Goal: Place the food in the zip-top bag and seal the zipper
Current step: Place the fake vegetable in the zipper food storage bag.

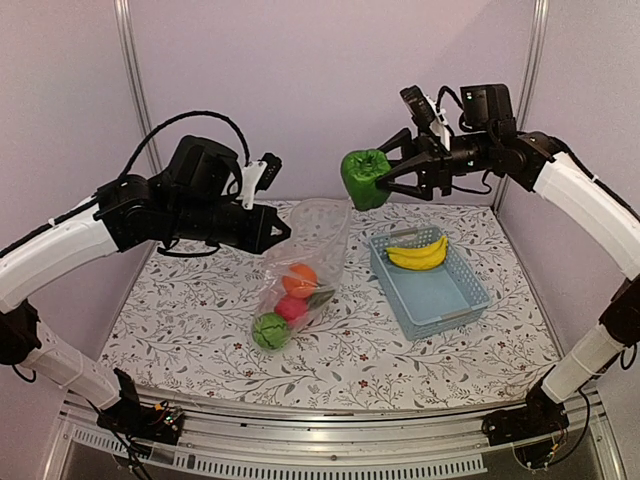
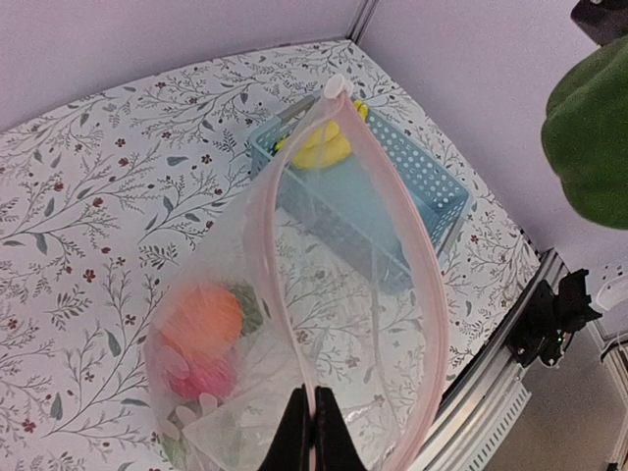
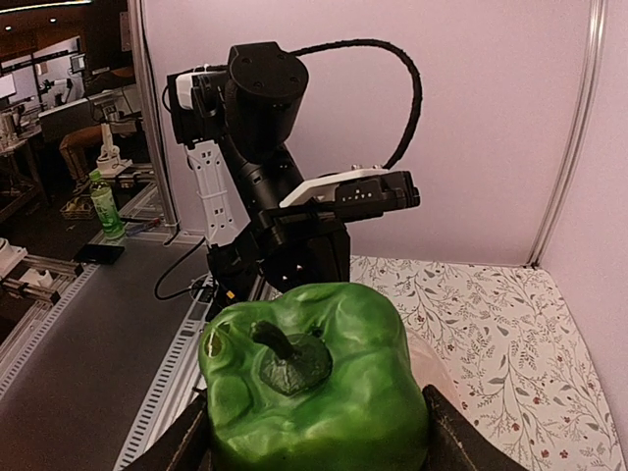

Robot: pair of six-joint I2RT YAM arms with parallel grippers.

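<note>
While the left gripper (image 2: 312, 432) pinches the pale pink zipper (image 2: 269, 235) of the crinkly clear bag (image 1: 318, 225) | right gripper (image 1: 388, 180) clamps a glossy, lumpy green pepper (image 1: 363, 178) aloft near the bag's open mouth | bananas (image 1: 418, 254) lie in the perforated blue basket (image 1: 455, 305)

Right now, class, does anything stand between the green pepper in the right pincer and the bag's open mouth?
Nothing visible does. The green pepper hangs in the right pincer, in open air near the zip-top bag, whose mouth the left pincer holds open; the basket sits aside.

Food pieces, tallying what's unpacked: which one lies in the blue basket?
The yellow bananas; the green pepper is held aloft, the others sit inside the bag.
</note>
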